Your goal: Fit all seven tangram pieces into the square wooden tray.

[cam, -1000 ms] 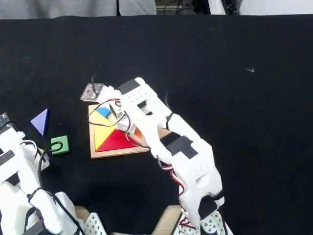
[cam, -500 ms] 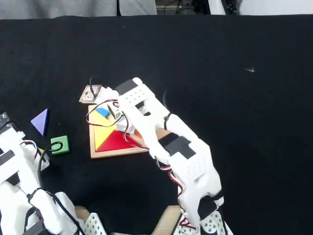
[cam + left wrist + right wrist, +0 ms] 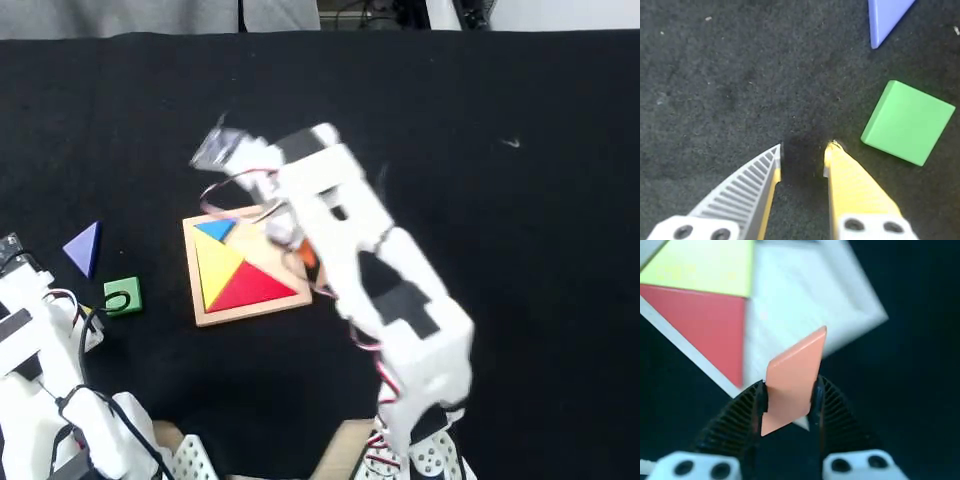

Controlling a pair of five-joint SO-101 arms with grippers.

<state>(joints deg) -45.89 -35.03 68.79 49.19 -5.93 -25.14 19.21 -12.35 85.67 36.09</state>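
The square wooden tray [image 3: 255, 308] lies left of the table's middle and holds a blue [image 3: 214, 229], a yellow [image 3: 219, 265] and a red [image 3: 255, 287] piece. My right gripper [image 3: 787, 390] is shut on an orange piece [image 3: 795, 365], held on edge above the tray's bare wood [image 3: 800, 300] near its corner; in the high view the orange piece [image 3: 308, 256] shows under the raised right arm. A purple triangle [image 3: 83, 246] and a green square [image 3: 123, 297] lie left of the tray. My left gripper [image 3: 805, 149] is open on the cloth beside the green square [image 3: 907, 122].
Black cloth covers the table, with wide free room to the right and at the back. The left arm's white body [image 3: 40, 360] fills the front left corner. The purple triangle [image 3: 887, 17] lies just beyond the green square.
The right arm has risen and swung back and right, lifting the orange piece off the tray. The tray has turned slightly. The left arm has kept still.
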